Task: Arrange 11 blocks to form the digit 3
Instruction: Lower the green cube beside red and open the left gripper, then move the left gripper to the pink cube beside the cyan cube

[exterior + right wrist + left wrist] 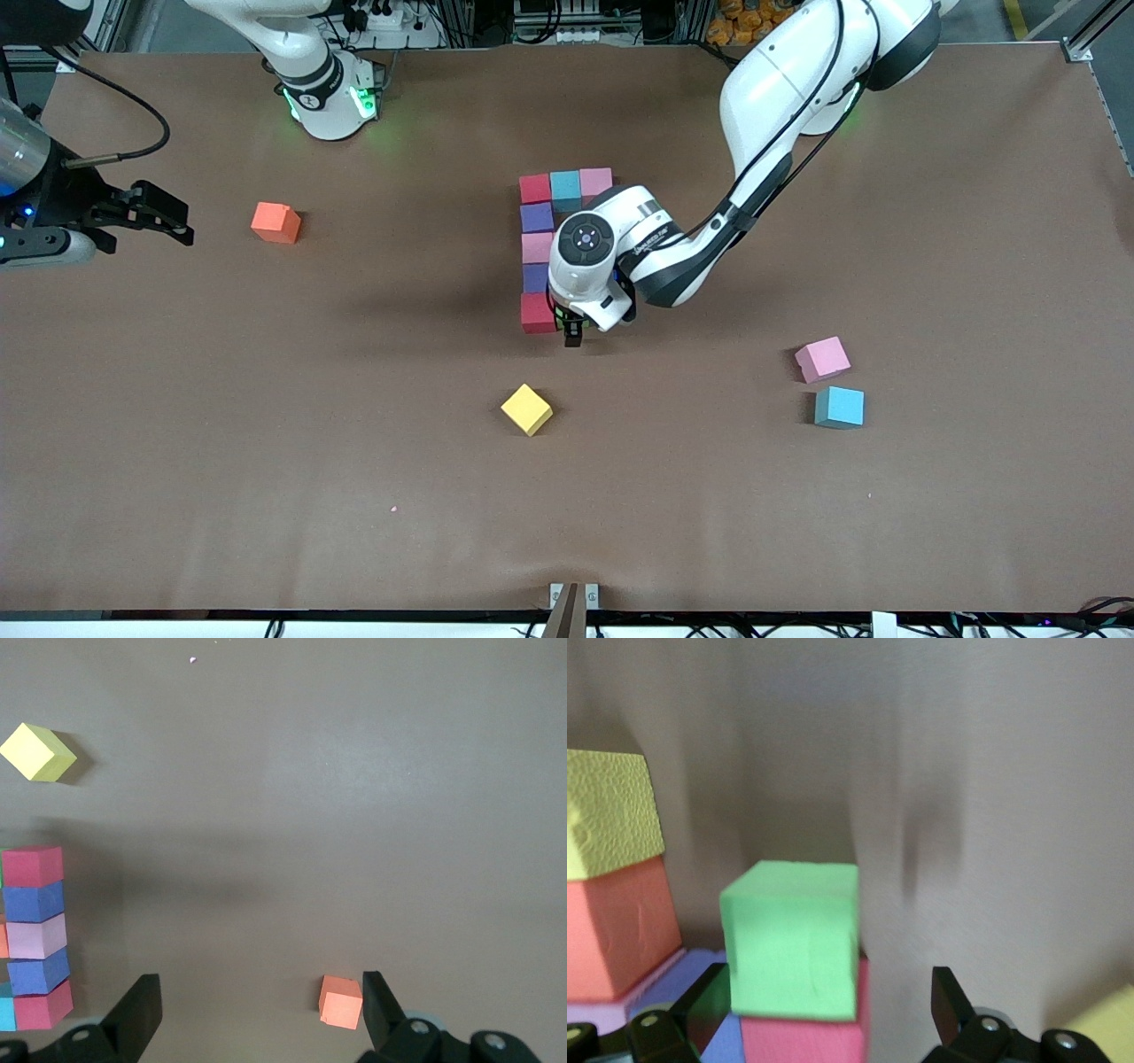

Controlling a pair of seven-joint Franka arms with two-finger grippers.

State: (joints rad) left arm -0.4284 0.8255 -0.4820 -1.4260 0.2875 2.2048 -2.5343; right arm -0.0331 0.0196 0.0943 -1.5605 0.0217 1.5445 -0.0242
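Foam is making the blocks (537, 252) light and squashy; we are spreading left gripper (831, 1010) around, probably released, green block (793, 939); right gripper (257, 1014) is waiting open, empty.

A broad brown tabletop (266, 461) with a matte, faintly creased covering fills the front view; soft shadows lie across its middle; aluminium framing (1099, 35) and dark cables (390, 18) run along its upper edge; a small metal bracket (574, 595) sits at its lower edge.
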